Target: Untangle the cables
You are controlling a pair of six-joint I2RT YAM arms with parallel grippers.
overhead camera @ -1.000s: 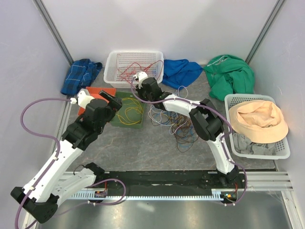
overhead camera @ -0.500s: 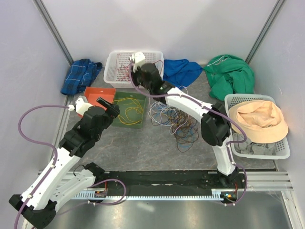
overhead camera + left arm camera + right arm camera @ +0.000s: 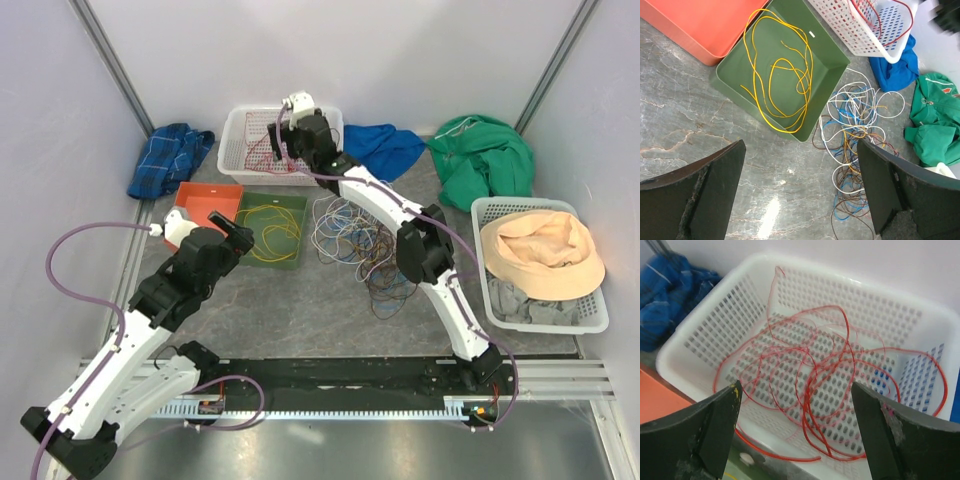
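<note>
A tangle of white, blue, brown and orange cables [image 3: 365,255] [image 3: 855,130] lies on the table's middle. Yellow cables [image 3: 272,230] [image 3: 782,75] lie in the green tray [image 3: 250,258] [image 3: 832,55]. Red cables [image 3: 262,150] [image 3: 825,370] rest in the white basket [image 3: 232,150] [image 3: 685,347], and one strand hangs over its near rim. My right gripper [image 3: 288,140] [image 3: 797,432] hovers open above that basket, with nothing between its fingers. Near the green tray's front edge my left gripper [image 3: 238,232] [image 3: 800,190] hangs open over bare table, left of the tangle.
An orange tray [image 3: 205,200] [image 3: 705,25] sits left of the green one. Blue plaid cloth [image 3: 170,155], a blue cloth [image 3: 380,150] [image 3: 897,72] and a green garment [image 3: 485,160] [image 3: 935,120] lie along the back. A white basket with a peach hat [image 3: 540,255] stands at the right.
The right gripper carried a red cable farther back over the white basket, then opened and let it fall in. The left arm drew back a little toward the near edge.
</note>
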